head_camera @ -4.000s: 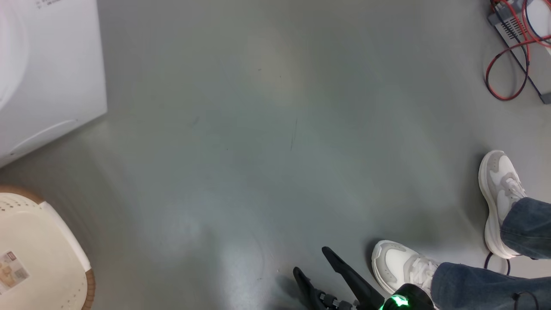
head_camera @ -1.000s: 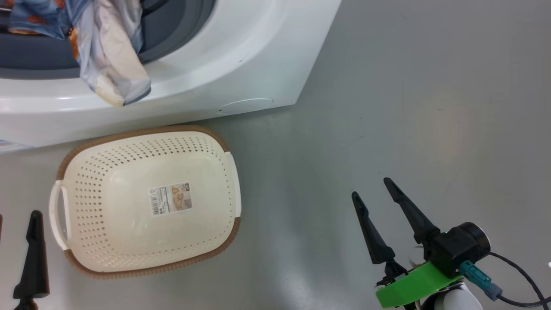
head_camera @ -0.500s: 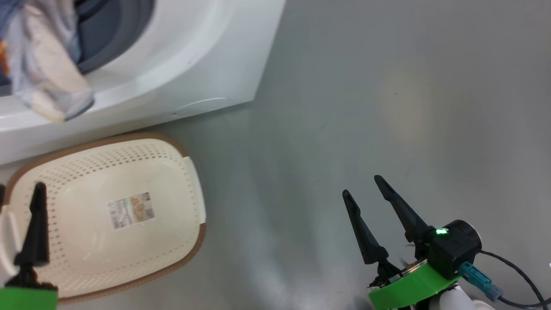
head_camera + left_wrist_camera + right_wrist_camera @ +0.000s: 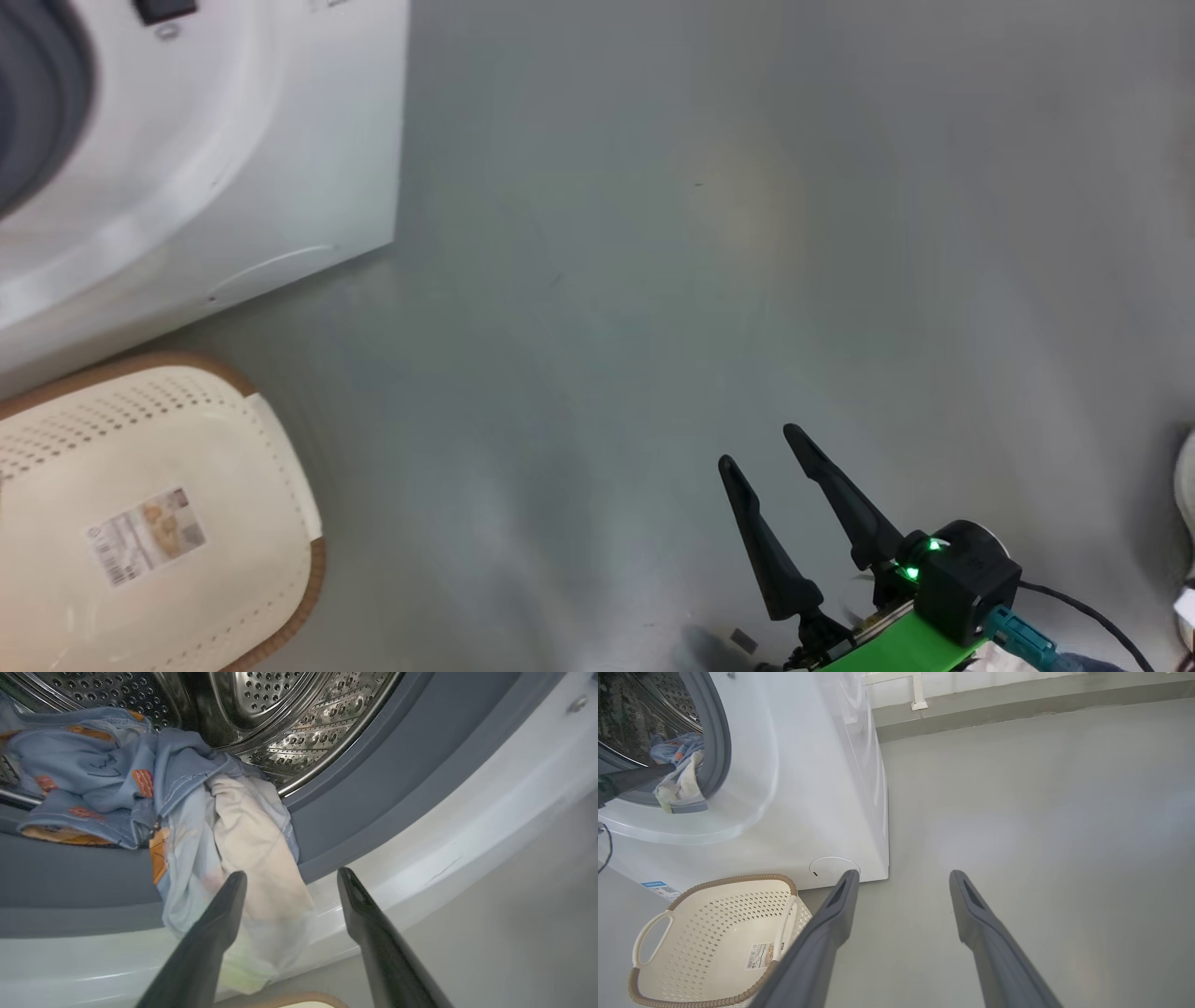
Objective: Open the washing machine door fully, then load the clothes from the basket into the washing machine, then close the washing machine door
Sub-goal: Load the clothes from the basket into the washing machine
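The washing machine (image 4: pixel 280 140) stands at the upper left of the head view, its mouth open. The washing machine door is out of view. The clothes (image 4: pixel 187 812), light blue with orange patches plus cream cloth, lie in the steel drum (image 4: pixel 289 714). One end droops over the grey gasket (image 4: pixel 373 779) and the white front. My left gripper (image 4: pixel 290 873) is open right in front of that hanging end, holding nothing. The basket (image 4: pixel 714 919) sits on the floor before the machine, with just a label sticker inside. My right gripper (image 4: pixel 758 446) hangs open over bare floor, right of the basket.
Grey floor spreads wide to the right of the machine. The edge of a pale shoe (image 4: pixel 1187 476) shows at the head view's right border. A low ledge (image 4: pixel 1017 709) runs along the wall beyond the machine. A round cover (image 4: pixel 831 870) sits low on its front.
The head camera has swung right, so the machine and basket sit further left in its picture; the clothes and left gripper have dropped out of it. Both grippers stay open.
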`<state>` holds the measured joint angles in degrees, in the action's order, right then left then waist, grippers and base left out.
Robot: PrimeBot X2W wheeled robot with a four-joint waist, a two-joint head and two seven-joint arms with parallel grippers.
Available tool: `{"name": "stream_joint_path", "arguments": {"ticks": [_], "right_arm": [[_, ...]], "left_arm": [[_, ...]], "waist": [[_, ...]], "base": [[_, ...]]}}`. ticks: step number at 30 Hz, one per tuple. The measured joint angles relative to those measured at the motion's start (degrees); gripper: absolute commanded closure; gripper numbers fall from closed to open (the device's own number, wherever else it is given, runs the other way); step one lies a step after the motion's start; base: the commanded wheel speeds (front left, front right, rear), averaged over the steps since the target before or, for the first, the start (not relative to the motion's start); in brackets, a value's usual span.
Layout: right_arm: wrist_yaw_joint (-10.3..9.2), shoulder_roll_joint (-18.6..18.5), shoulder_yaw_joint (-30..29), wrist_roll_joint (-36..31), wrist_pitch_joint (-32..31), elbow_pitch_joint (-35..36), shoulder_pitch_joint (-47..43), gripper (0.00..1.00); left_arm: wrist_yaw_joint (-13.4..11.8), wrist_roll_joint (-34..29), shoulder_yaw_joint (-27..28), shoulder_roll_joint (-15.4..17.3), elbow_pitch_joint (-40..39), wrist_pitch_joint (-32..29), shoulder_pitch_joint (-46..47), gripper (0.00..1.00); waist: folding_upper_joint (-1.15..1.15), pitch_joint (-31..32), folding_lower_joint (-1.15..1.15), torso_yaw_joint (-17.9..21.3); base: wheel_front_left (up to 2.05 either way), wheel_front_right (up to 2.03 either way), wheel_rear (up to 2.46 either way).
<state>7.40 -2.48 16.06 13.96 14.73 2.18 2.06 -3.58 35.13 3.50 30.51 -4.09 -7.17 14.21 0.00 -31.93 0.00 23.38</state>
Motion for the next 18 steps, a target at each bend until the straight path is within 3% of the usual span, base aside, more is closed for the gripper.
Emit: {"name": "stream_joint_path", "arguments": {"ticks": [10,18], "right_arm": [[0.0,0.14,0.0,0.29,0.0,0.31,-1.07,0.0],[0.0,0.16,-0.11,-0.15,0.0,0.0,-1.29,0.0]], "left_arm": [[-5.01,-5.53,-4.24,1.85,10.77,-6.14,11.79,0.0],[-5.7,-7.64,-8.37,0.11,19.27,-8.42,19.06,0.0]], "waist": [[0.0,1.07,0.0,1.84],[0.0,1.86,0.0,0.69]], "base": [[0.0,0.0,0.0],[0.0,0.0,0.0]]}}
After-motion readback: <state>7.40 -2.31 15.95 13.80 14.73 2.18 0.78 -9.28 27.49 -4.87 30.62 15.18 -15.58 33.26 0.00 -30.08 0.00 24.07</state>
